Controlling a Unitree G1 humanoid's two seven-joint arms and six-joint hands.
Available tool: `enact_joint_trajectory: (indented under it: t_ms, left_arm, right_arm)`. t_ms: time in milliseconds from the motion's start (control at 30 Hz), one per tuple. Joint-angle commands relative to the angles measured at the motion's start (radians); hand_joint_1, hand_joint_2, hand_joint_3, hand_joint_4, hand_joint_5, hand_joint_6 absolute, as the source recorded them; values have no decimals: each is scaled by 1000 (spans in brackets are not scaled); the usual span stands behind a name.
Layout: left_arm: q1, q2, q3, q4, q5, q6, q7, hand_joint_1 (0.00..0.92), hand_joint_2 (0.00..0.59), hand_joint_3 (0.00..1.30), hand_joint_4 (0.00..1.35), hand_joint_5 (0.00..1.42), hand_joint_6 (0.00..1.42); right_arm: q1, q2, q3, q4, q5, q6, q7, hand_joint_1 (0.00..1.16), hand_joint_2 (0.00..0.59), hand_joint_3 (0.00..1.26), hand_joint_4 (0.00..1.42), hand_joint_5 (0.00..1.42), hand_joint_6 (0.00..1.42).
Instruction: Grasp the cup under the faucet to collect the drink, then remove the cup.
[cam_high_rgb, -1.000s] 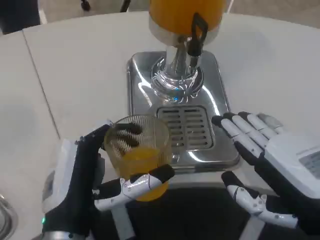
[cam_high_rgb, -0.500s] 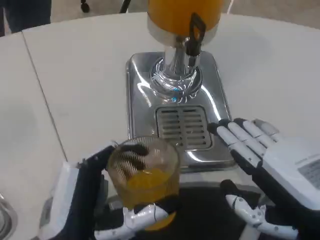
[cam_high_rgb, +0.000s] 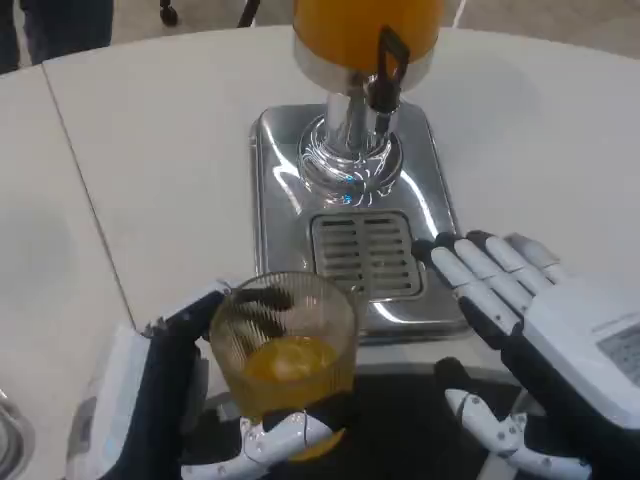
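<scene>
At the near edge of the white table (cam_high_rgb: 150, 150), I have the clear ribbed glass cup (cam_high_rgb: 285, 355), partly filled with orange drink, wrapped in my left hand (cam_high_rgb: 170, 410): dark fingers curve round its far and left side, and a white-and-black finger (cam_high_rgb: 275, 440) crosses under its front, so the hand is clamped on the cup. The cup stands upright, its long axis vertical, and sits down-left of the slotted drip grate (cam_high_rgb: 365, 253) on the polished steel dispenser base (cam_high_rgb: 275, 190), off the grate and well short of the black faucet lever (cam_high_rgb: 383, 65) below the orange tank (cam_high_rgb: 360, 25).

My right hand (cam_high_rgb: 540, 340) lies to the right of the base, fingers spread and straight, holding nothing, fingertips (cam_high_rgb: 440, 248) just beside the grate's right edge.

I judge the filling done and the removal under way. What the next move turns on is that the cup lies entirely within the left hand, in front of the left end of the base, with the right hand well apart to the right. The left carries it alone, so I must keep the glass vertical while drawing it away.
</scene>
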Motion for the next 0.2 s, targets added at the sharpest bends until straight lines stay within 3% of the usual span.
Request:
enact_joint_trajectory:
  t_ms: [33, 200]
  left_arm:
    - [-10, -14, 4, -9, -24, -4, -20, 676, 64, 1070, 1321, 1405, 1424]
    - [-32, -2, 25, -4, 34, -35, 2, 677, 65, 1072, 1311, 1405, 1424]
  right_arm:
    - [-2, 1, 7, -3, -13, -1, 11, 130, 586, 0, 0, 0, 1]
    - [-12, 7, 10, 1, -41, 2, 6, 136, 586, 0, 0, 0, 9]
